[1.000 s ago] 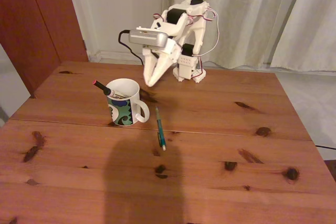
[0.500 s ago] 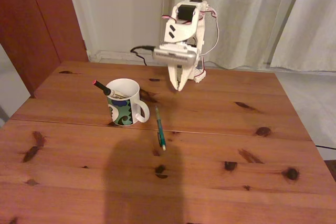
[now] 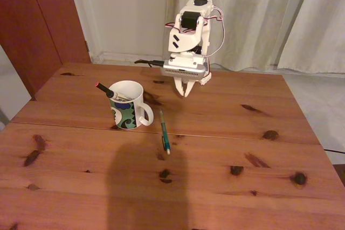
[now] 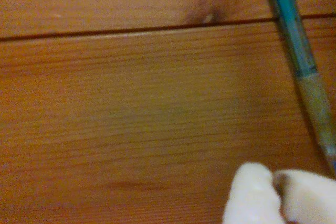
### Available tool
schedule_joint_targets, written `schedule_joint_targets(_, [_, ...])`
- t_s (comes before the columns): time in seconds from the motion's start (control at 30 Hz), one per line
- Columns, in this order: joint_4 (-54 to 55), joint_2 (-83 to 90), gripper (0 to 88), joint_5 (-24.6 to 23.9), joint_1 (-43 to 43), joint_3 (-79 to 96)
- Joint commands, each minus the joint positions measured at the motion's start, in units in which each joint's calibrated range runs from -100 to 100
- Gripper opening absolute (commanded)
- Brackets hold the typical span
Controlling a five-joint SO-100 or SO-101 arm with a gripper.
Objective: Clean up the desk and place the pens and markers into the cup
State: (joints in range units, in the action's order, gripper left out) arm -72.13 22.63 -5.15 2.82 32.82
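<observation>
While pointing down, gripper [image 3: 186, 93] (jaws together) above desk [image 3: 215, 133]

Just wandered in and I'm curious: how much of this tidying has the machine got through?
Partly done: a black pen with a red tip already stands in the cup. Nothing is in hand; the pincer hangs empty, fingers together, above the desk. Left: the teal pen lying beside the cup.

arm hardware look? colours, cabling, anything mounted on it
White printed arm with black servo blocks at the joints. Thin red and white wires loop from the top down its side; a dark cable trails behind. A grey box sits above the pointed white gripper, whose fingertips are rounded.
</observation>
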Motion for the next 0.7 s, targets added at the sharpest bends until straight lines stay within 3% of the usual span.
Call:
schedule_joint_targets(0.0, [1.8, -0.7, 12.2, 0.5, -0.7, -3.8])
schedule_joint_targets(0.17, [7.7, -3.8, 22.1, 0.4, -0.8, -3.2])
schedule_joint_targets(0.67, [15.7, -13.9, 22.4, 0.6, -0.9, -3.8])
